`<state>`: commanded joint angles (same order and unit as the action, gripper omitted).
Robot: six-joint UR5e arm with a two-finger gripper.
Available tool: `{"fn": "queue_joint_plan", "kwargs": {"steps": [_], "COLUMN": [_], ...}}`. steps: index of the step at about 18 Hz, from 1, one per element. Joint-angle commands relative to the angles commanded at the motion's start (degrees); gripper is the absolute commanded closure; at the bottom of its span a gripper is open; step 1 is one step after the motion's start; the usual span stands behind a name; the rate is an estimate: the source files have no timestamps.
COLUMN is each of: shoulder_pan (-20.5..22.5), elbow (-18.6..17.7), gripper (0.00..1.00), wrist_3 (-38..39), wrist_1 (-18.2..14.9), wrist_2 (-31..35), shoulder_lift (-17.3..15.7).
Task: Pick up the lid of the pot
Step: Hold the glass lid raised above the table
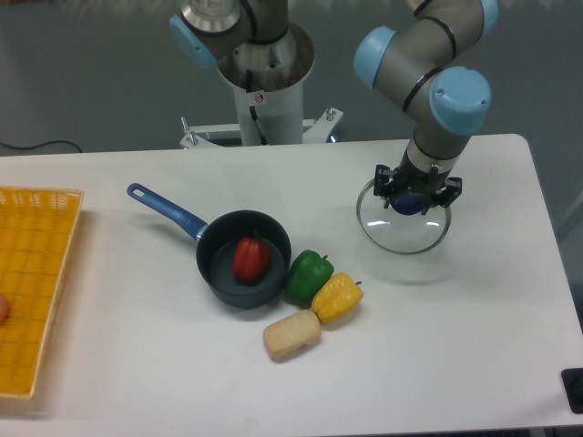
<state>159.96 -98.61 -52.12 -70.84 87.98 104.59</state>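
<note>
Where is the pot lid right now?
In the camera view, the lid is right of centre, its blue knob held in the jaws, up and to the right of the yellow pepper.

1 high view, angled down, mid-distance

Shows right of centre as a round, see-through pot lid [401, 235] with a thin rim, held upright by its blue knob [410, 203].
</note>
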Motion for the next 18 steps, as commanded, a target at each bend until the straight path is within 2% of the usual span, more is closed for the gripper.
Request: {"fn": "queue_joint_plan", "kwargs": {"steps": [18], "shoulder_pan": [-0.35], "elbow": [0.0], "gripper": [0.36], "wrist_3": [-0.26], "wrist_1": [0.0], "wrist_2": [0.0], "shoulder_lift": [0.0]}}
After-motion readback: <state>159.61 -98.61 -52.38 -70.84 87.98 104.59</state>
